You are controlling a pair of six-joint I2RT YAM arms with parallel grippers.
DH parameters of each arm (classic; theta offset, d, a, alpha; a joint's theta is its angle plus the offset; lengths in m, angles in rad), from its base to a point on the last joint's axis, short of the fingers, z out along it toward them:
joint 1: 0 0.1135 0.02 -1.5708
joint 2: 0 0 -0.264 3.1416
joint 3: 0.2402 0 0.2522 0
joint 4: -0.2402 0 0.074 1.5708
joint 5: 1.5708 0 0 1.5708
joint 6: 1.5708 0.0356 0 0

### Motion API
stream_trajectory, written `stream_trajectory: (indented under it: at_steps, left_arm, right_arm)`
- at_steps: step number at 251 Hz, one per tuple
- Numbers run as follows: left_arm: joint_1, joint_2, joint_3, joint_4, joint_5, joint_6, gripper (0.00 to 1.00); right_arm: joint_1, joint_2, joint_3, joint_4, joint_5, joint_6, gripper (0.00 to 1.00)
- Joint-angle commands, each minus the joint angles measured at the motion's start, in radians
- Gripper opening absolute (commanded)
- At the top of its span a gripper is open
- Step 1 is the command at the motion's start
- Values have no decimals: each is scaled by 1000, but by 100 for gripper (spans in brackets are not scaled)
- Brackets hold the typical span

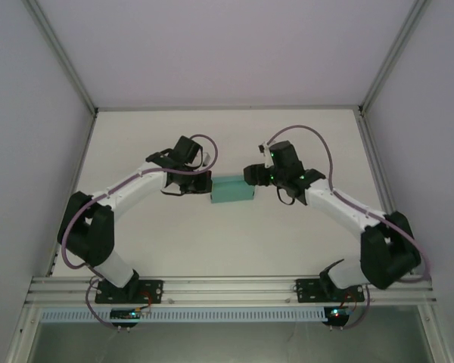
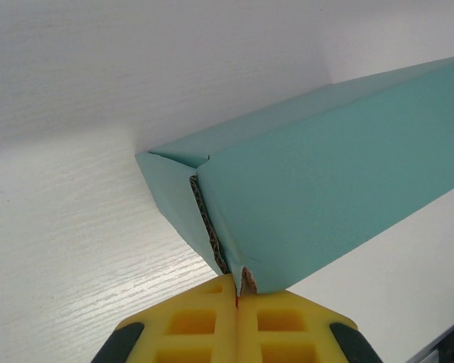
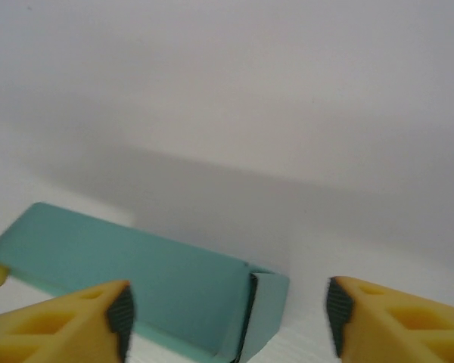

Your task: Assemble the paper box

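The folded box (image 1: 233, 190) lies mid-counter (image 1: 212, 249). The left claw (image 2: 237, 296) is clamped on its end corner, and the right claw (image 3: 227, 306) gapes wide at the other end. This looks like end-closing; next, probably, that flap needs a careful tuck.

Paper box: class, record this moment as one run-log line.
paper box: folded into box shape | left gripper: shut on box corner | right gripper: open, facing box's other end, not gripping
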Motion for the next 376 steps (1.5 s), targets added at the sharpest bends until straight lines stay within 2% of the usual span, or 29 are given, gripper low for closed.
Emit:
stream_trajectory:
  at_steps: [1,36,71,103,130,141,149,200,231,256,276,290,304,319,351,376]
  left_arm:
    - [-5,50,-30,-82,-78,15,0]
    - [-4,35,-2,-74,-52,38,5]
    - [-3,13,52,-83,0,68,26]
    - [10,-30,94,-141,-17,81,36]
    - [48,-69,87,-111,12,60,61]
    - [67,-69,76,-74,43,43,68]
    - [78,-63,69,-42,70,34,70]
    - [110,37,29,106,190,-4,67]
    - [114,72,-24,157,206,-21,56]
    - [129,84,-99,206,208,-51,42]
    - [146,95,-161,252,210,-76,24]
    - [150,96,-211,292,210,-95,18]
    - [151,96,-255,334,212,-107,12]
    - [151,94,-289,365,199,-116,0]
    - [147,78,-332,404,151,-104,0]
    - [139,64,-324,384,131,-92,0]
  right_arm:
    - [-25,79,11,-2,-109,107,59]
    - [-44,101,-113,92,-156,207,46]
    - [-52,110,-215,174,-166,290,32]
    - [-54,117,-253,203,-170,312,30]
    - [-56,116,-266,210,-169,313,27]
    - [-58,110,-270,216,-170,314,27]
    - [-58,104,-275,221,-170,313,27]
    - [-69,103,-289,229,-173,313,27]
    - [-80,112,-303,241,-182,314,27]
    - [-92,117,-327,267,-195,313,26]
    - [-105,129,-362,315,-228,333,23]
    - [-115,141,-389,359,-253,340,21]
    - [-124,155,-409,379,-261,341,15]
    - [-131,166,-427,399,-268,345,9]
    - [-132,157,-465,474,-287,346,0]
    - [-131,137,-458,477,-284,343,0]
